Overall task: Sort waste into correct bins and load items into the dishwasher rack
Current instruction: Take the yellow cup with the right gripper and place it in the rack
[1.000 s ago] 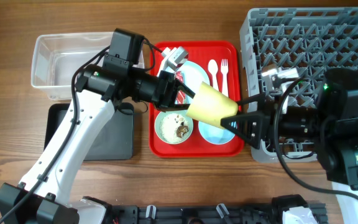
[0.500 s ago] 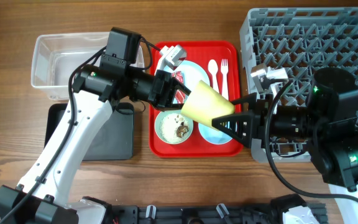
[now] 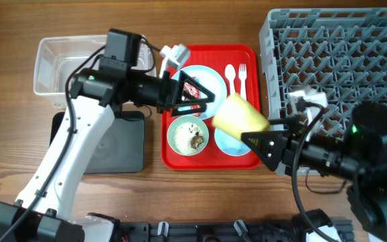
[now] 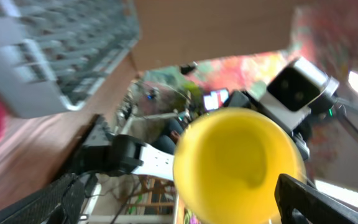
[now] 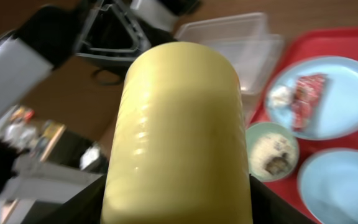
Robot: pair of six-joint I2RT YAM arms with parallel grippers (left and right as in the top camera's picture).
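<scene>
Clamping yellow cup (image 3: 239, 117) over tray (image 3: 210, 163) edge — rt pincer (image 3: 252, 132); lt pincer (image 3: 203, 98) apart.

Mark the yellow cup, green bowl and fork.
yellow cup (image 3: 239, 115), overhead view, middle of its side wall.
green bowl (image 3: 170, 136), overhead view, left rim.
fork (image 3: 243, 86), overhead view, handle.

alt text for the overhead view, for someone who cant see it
The right gripper holds a yellow cup above the red tray, beside the grey rack. The open left gripper hovers over a blue plate with a red wrapper.
</scene>
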